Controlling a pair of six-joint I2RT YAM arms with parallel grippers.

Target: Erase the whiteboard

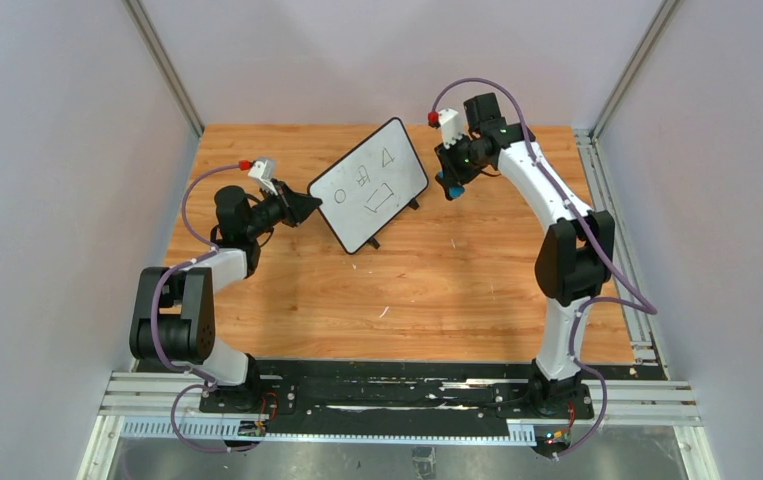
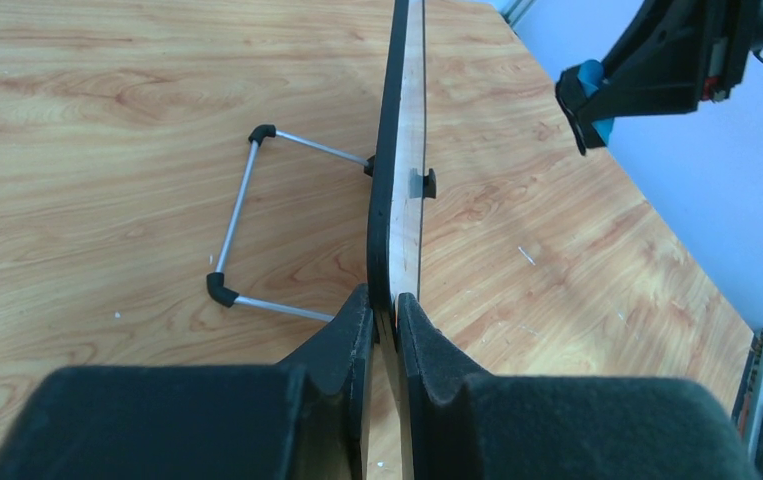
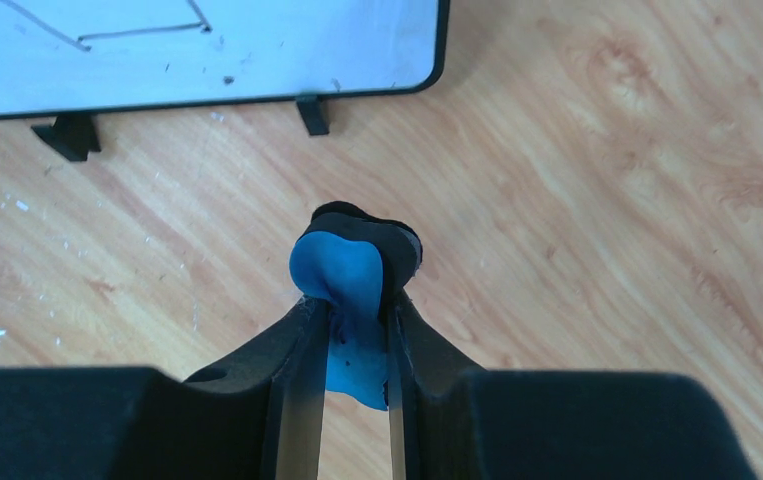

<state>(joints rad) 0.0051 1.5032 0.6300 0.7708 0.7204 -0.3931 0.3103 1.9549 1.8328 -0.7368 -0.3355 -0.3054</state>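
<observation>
The whiteboard (image 1: 372,184) stands tilted on the wooden table, with several black drawn shapes on its face. My left gripper (image 1: 312,205) is shut on the board's left edge; in the left wrist view the whiteboard (image 2: 400,170) shows edge-on, pinched between my left gripper (image 2: 385,305) fingers. My right gripper (image 1: 451,186) hovers just right of the board, shut on a blue eraser (image 3: 347,275) with a black felt side. In the right wrist view the whiteboard (image 3: 207,50) lower corner lies above my right gripper (image 3: 355,310), apart from the eraser.
A wire stand (image 2: 242,215) with black corner caps props the board from behind. Small black feet (image 3: 69,135) rest on the wood. Grey walls close in the table on three sides, and a metal rail (image 1: 617,220) runs along its right edge.
</observation>
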